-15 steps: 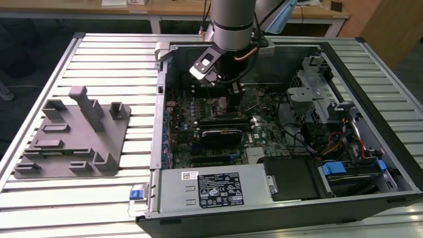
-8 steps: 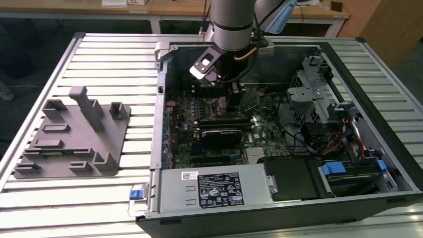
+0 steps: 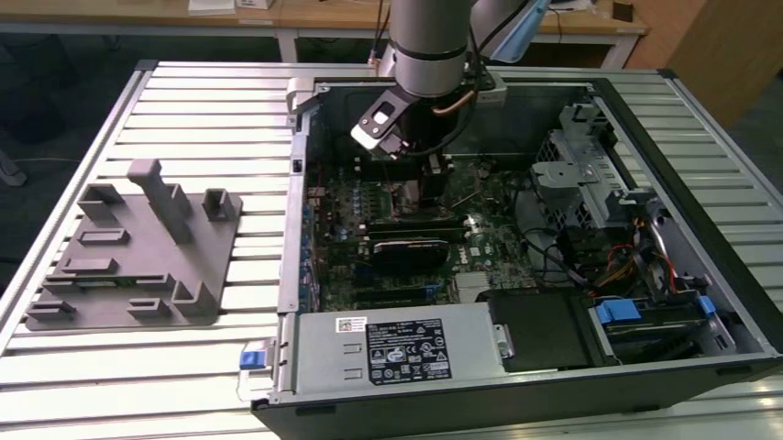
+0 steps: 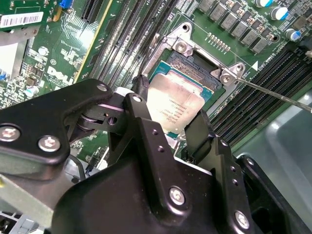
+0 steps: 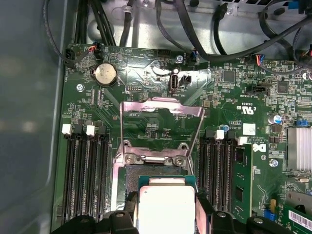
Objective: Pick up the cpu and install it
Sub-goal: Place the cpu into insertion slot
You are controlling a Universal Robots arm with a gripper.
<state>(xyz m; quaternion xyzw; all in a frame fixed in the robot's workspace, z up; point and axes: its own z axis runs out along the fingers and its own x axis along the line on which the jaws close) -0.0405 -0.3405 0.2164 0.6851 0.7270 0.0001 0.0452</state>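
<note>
Claw (image 4: 169, 105): closed on the cpu (image 4: 178, 100), gripping two opposite edges, probably to hold it flat.
Cpu: over the socket (image 5: 155, 171), partly covering it; whether it is seated I cannot tell.
Load plate (image 5: 161, 117): swung open beyond the socket, leaving clear access.
Memory slots (image 5: 85, 170): close beside the socket on both sides.

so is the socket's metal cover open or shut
Open: the metal cover lies swung back on the motherboard, leaving the socket exposed, with the cpu over it, gripped by the end effector.
</note>
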